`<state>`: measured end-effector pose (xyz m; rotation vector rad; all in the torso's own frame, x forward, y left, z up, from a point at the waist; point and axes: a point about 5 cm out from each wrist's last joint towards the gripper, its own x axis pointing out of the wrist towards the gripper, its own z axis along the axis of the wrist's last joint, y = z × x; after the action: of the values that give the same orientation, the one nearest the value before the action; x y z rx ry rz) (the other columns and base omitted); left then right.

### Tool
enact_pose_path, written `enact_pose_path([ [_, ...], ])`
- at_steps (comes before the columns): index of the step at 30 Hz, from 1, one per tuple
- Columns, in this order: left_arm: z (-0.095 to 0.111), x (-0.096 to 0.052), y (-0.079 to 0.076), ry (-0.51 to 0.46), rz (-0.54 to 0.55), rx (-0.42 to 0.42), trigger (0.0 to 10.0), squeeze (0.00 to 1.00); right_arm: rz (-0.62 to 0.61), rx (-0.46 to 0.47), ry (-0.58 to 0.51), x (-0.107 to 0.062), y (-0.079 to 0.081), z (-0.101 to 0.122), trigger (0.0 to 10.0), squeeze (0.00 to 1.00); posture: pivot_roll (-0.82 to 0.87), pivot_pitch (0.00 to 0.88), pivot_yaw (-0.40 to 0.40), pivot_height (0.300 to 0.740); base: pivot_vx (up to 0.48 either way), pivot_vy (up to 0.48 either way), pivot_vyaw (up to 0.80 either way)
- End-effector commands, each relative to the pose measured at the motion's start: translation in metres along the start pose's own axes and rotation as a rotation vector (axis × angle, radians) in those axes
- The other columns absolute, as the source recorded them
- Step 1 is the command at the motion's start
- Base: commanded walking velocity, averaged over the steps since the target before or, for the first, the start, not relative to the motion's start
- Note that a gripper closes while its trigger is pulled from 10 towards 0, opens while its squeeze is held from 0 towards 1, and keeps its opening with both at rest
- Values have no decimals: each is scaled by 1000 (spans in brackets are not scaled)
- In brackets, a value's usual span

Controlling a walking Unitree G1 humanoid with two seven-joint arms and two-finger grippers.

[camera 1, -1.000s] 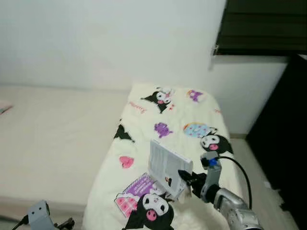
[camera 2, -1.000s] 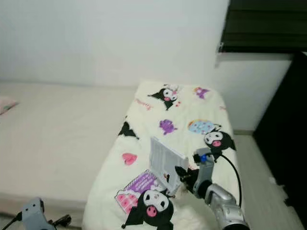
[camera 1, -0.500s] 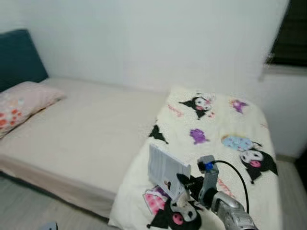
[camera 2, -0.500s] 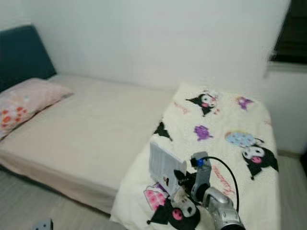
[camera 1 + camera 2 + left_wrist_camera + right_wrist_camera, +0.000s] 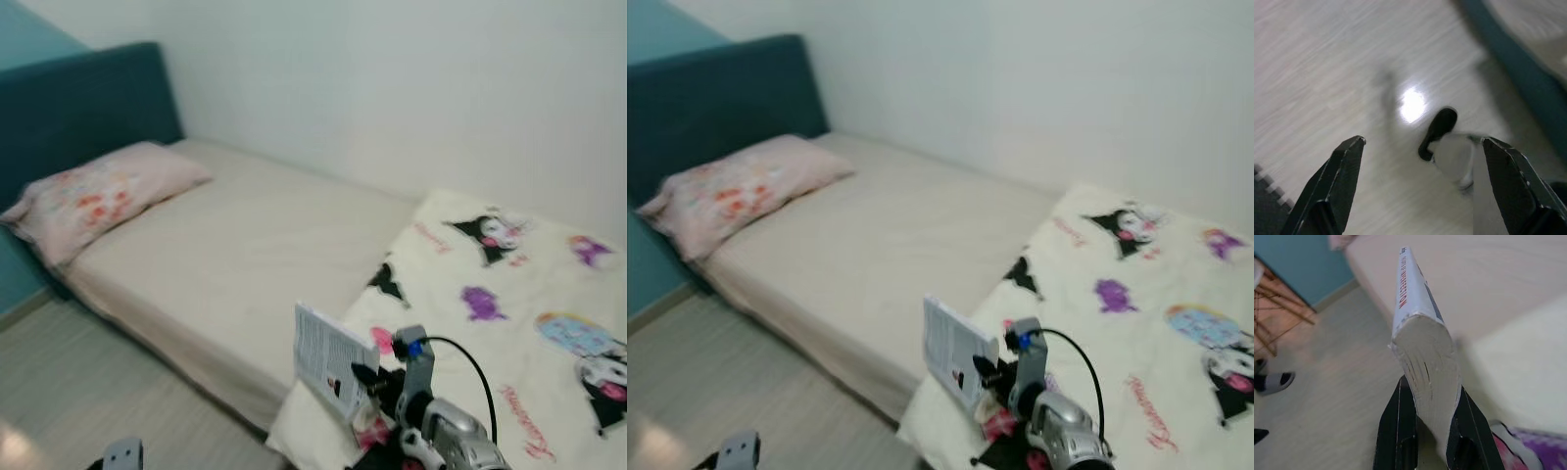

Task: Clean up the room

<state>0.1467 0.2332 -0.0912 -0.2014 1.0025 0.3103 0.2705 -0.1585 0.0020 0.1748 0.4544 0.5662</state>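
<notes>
A white paperback book (image 5: 328, 359) stands upright in the air above the bed's near edge, and my right gripper (image 5: 364, 381) is shut on its lower corner. The right wrist view looks along the book (image 5: 1420, 347), whose spine has red lettering and whose page block is pinched between the two black fingers (image 5: 1399, 426). My left gripper (image 5: 1420, 196) hangs low over the wooden floor with its fingers wide apart and nothing between them. Its silver wrist (image 5: 737, 451) peeks in at the bottom left.
A bed (image 5: 235, 255) with a beige sheet runs along the white wall. It has a teal headboard (image 5: 78, 98) and a pink floral pillow (image 5: 98, 194). A cartoon-print blanket (image 5: 509, 284) covers its right part. A dark slipper (image 5: 1437, 132) lies on the floor (image 5: 88, 392); a sandal (image 5: 1271, 382) lies near wooden furniture legs (image 5: 1273, 308).
The head camera has swung left, so the headboard, pillow and floor have come into view. My right gripper still holds the book upright and has carried it to the left.
</notes>
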Motion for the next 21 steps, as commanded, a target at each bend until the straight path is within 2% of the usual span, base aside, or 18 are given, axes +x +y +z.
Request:
enact_pose_path([
  [1,1,0,-2,-1,-6,22,10000,0,26,-33,-35,4,3,8,0,0,-53,0,-31,740,0,0,681],
  [7,1,1,-6,3,-18,45,10000,0,-3,-52,12,6,4,-1,0,0,-54,0,-31,740,0,0,681],
  [10,-1,1,-10,11,-27,75,10000,0,-105,-43,87,2,-3,-17,0,0,-51,0,-35,740,0,0,679],
  [13,2,2,-16,3,-38,79,10000,0,-177,-1,115,-4,-9,-27,0,0,-46,0,-37,740,0,0,679],
  [21,1,2,-21,7,-65,135,10000,0,-153,1,104,-2,-5,-28,0,0,-53,0,-33,740,0,0,681],
])
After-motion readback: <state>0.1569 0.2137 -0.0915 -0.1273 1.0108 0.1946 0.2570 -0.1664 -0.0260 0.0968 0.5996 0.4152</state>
